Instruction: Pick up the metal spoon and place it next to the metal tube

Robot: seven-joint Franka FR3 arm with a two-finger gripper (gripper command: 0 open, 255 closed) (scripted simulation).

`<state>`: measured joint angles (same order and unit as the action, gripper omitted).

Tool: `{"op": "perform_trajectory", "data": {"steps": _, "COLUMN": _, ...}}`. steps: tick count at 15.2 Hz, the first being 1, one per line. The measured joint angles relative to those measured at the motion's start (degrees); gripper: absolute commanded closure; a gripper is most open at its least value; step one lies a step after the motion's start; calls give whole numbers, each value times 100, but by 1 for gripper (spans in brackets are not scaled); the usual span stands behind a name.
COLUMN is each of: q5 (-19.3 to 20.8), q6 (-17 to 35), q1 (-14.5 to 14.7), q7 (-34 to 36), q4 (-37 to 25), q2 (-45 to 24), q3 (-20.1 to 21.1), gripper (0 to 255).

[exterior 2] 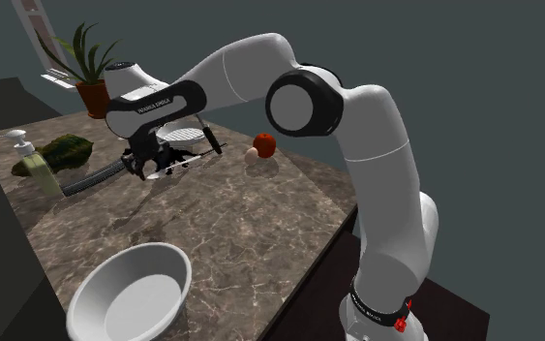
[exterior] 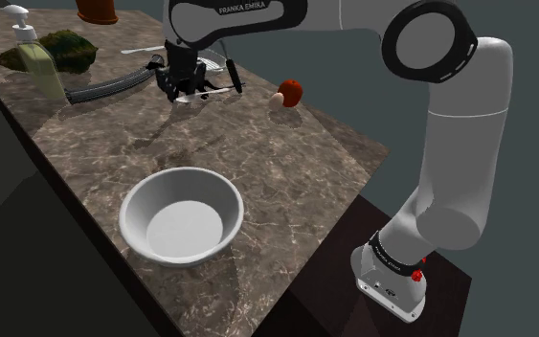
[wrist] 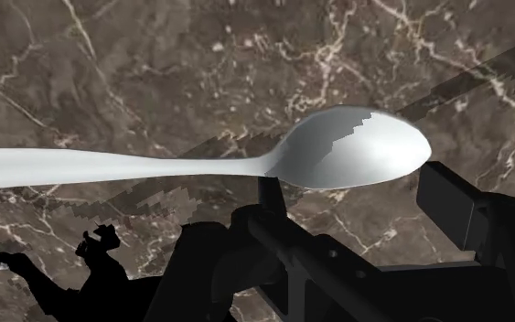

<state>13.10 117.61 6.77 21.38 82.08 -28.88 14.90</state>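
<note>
**Gripper.** The black two-finger gripper (exterior: 200,86) hangs low over the brown marbled counter (exterior: 296,172), just beside the end of the dark grey tube (exterior: 104,86) that points toward the red fruit (exterior: 292,91).

**Jaw state.** The jaws are partly closed. In the wrist view the fingers (wrist: 452,201) stand at either end of the spoon's bowl and clasp it between them.

**Spoon.** The silvery spoon (wrist: 337,151) lies crosswise at the fingertips, with its handle projecting to one side. In the shoulder view the spoon (exterior: 210,93) sits near the tube's end, not touching it.

**Other items, located from the tube.**
- Soap dispenser (exterior: 33,53) – at the tube's far end, just beside it.
- White bowl (exterior: 181,215) – well apart from the tube, toward the stand's end of the counter.
- Red fruit – beyond the gripper from the tube, well apart.
</note>
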Motion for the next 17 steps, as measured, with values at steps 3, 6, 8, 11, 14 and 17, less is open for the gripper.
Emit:
{"op": "perform_trajectory", "data": {"steps": 3, "q5": 30, "q6": 195, "q1": -3, "q7": 27, "q4": 125, "q2": -73, "q3": -17, "gripper": 255}}
{"op": "perform_trajectory", "data": {"steps": 6, "q5": 58, "q6": 361, "q1": -3, "q7": 52, "q4": 222, "q2": -143, "q3": -33, "gripper": 255}}
{"op": "perform_trajectory", "data": {"steps": 8, "q5": 80, "q6": 510, "q1": -3, "q7": 83, "q4": 352, "q2": -167, "q3": -42, "gripper": 255}}
{"op": "perform_trajectory", "data": {"steps": 11, "q5": 116, "q6": 696, "q1": -1, "q7": 114, "q4": 456, "q2": -250, "q3": -63, "gripper": 255}}
{"op": "perform_trajectory", "data": {"steps": 14, "q5": 157, "q6": 867, "q1": 12, "q7": 151, "q4": 523, "q2": -360, "q3": -86, "gripper": 255}}
{"op": "perform_trajectory", "data": {"steps": 17, "q5": 167, "q6": 910, "q1": 18, "q7": 164, "q4": 542, "q2": -382, "q3": -91, "gripper": 255}}
